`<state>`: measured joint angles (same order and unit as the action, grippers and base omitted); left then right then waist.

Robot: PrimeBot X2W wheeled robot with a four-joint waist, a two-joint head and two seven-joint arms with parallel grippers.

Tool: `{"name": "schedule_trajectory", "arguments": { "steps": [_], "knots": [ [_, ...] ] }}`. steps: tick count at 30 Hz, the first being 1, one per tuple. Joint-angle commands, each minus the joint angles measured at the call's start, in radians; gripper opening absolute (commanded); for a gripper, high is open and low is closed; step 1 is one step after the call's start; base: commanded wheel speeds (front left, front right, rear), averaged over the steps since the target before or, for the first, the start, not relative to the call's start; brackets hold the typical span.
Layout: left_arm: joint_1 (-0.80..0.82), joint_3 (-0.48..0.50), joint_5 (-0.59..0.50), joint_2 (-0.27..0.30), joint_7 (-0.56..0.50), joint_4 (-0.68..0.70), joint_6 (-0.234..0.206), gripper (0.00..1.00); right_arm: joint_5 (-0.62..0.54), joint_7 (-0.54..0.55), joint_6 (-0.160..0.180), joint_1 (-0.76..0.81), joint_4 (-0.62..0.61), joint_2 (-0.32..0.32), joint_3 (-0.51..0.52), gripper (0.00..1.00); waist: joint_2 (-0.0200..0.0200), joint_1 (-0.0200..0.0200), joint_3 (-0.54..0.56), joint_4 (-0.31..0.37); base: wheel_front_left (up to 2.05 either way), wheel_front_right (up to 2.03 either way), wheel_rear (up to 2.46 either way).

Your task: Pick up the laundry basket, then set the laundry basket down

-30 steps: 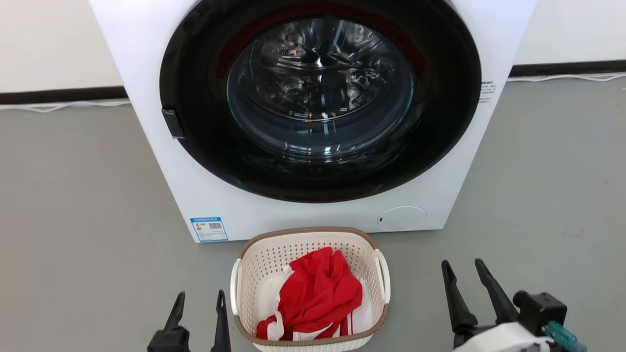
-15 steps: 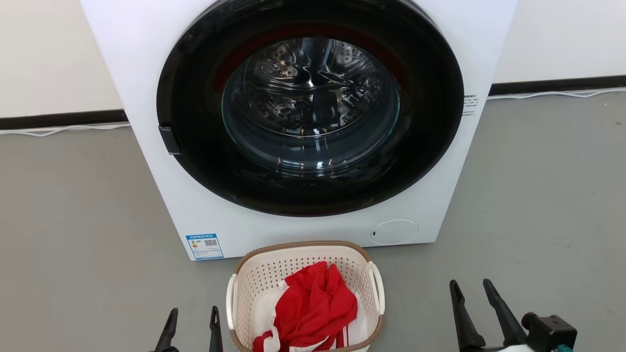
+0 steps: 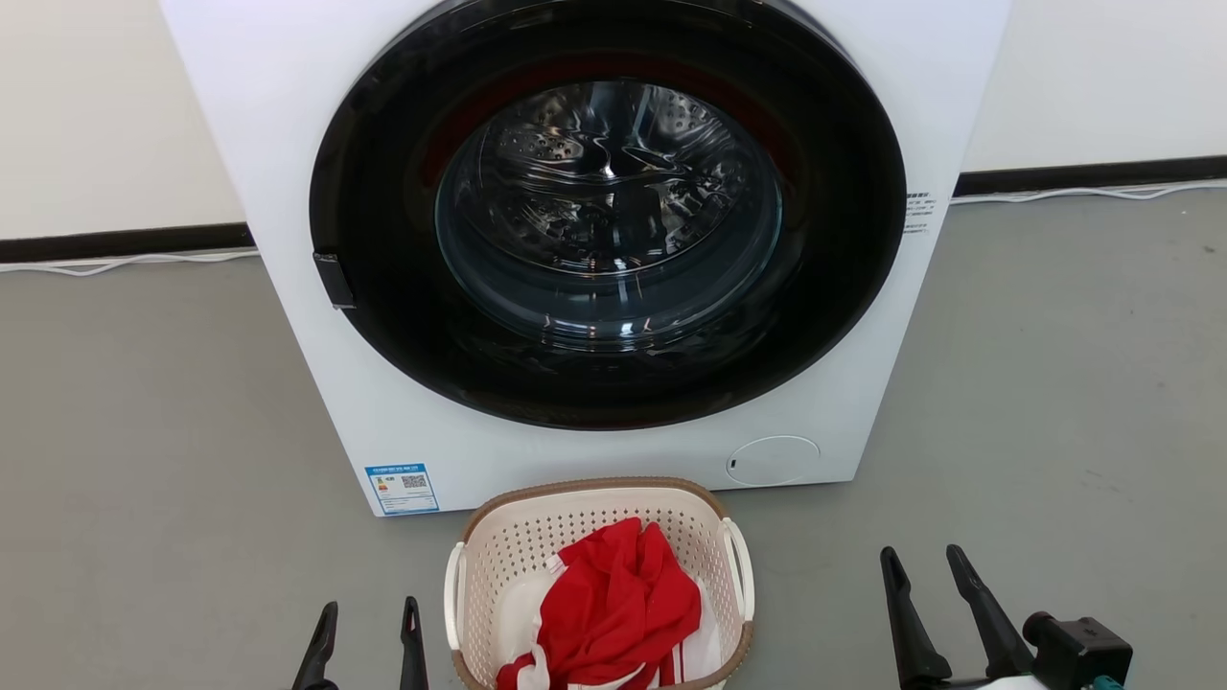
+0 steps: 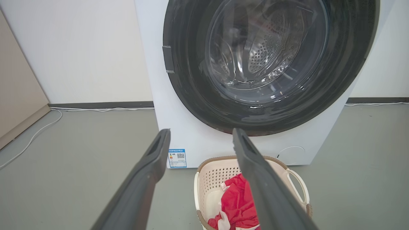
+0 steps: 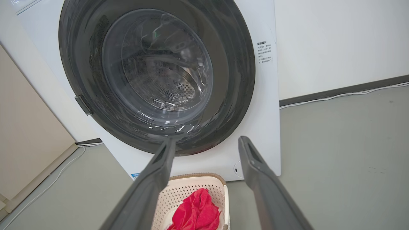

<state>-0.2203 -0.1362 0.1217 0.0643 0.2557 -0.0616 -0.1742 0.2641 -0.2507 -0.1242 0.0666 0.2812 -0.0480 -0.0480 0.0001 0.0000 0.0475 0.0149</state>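
Observation:
The laundry basket (image 3: 522, 541) stands on the grey floor right in front of the washer, cream-white and perforated, with a brown rim and white side handles. A red and white garment (image 3: 618, 604) lies crumpled inside it. My left gripper (image 3: 370, 607) is open just left of the basket, apart from its handle. My right gripper (image 3: 921, 553) is open further off to the basket's right. The left wrist view shows the left gripper (image 4: 201, 131) open, with the basket (image 4: 212, 179) below and between its fingers. In the right wrist view, the basket (image 5: 191, 187) lies low and between the fingers of the open right gripper (image 5: 207, 140).
The white front-loading washer (image 3: 288, 144) with its shut dark round door (image 3: 383, 383) rises directly behind the basket. A white cable (image 3: 125, 261) runs along the wall's dark skirting. A beige panel (image 4: 16, 95) stands at the far left. Grey floor (image 3: 1054, 383) lies on both sides.
The head camera has shifted, so the washer, the basket and both grippers sit lower in the picture. The basket stays where it was against the washer. Both grippers remain open.

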Motion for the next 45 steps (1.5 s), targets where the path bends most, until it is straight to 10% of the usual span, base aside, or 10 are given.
{"name": "schedule_trajectory", "arguments": {
  "steps": [1, 15, 16, 45],
  "knots": [
    [0.018, 0.033, -0.009, -0.006, 0.006, 0.028, 0.008, 1.0, -0.005, -0.011, -0.007, -0.015, -0.029, -0.002, -0.027, 1.0, -0.0001, 0.0, -0.001, -0.001, 0.0, 0.0, 0.0],
    [0.021, 0.04, -0.024, -0.009, 0.006, 0.036, 0.02, 1.0, -0.001, -0.011, -0.007, -0.021, -0.022, -0.002, -0.023, 1.0, -0.0001, 0.0, -0.007, -0.002, 0.0, 0.0, 0.0],
    [0.0, 0.007, -0.016, -0.002, 0.0, 0.006, 0.016, 0.0, 0.001, 0.0, 0.0, 0.0, -0.001, 0.0, 0.001, 0.0, -0.0001, 0.0, -0.007, -0.002, 0.0, 0.0, 0.0],
    [0.07, 0.033, 0.335, 0.012, -0.062, -0.062, 0.079, 0.0, 0.306, 0.072, -0.001, -0.032, 0.013, -0.008, 0.024, 0.0, -0.0001, 0.0, -0.016, -0.005, 0.0, 0.0, 0.0]
  ]
}}
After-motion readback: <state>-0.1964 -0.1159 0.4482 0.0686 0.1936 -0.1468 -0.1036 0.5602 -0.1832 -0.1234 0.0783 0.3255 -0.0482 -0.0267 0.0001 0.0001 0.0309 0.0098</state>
